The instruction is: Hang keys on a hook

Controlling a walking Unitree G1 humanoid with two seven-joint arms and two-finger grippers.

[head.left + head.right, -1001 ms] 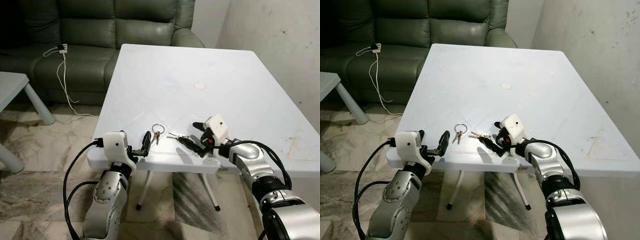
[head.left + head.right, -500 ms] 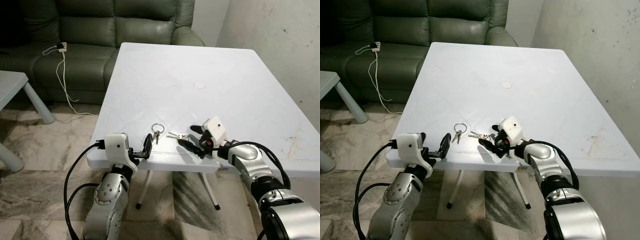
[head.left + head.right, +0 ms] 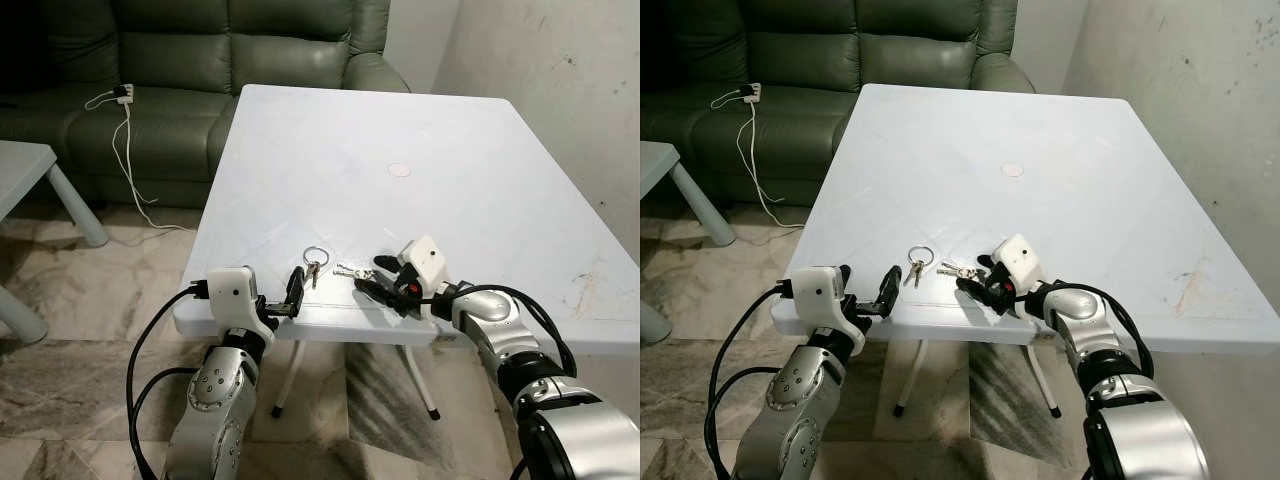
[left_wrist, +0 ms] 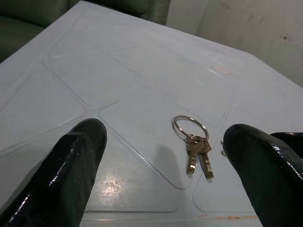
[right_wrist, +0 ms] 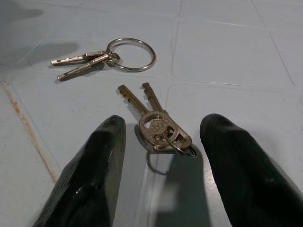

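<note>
With its two fingers [image 5: 90,175] spread apart and low over the table [image 3: 420,130], the right gripper [image 5: 163,163] straddled the silver keys [image 5: 158,127]; the key heads and small ring lay flat between the tips, blades pointing away, and neither pad appeared to touch them. Just beyond those blades lay the brass keys on a large ring [image 5: 111,54], apart from the silver pair. The left gripper [image 4: 163,177] was open too, its fingers wide at the table's near edge, the brass keys ahead of the gap and untouched. No hook was visible.

Risk, judged: the keys lay flat, so closing pads could slide over the heads or push them toward the brass set. A grip on one blade alone could let the bunch swing or drop.
</note>
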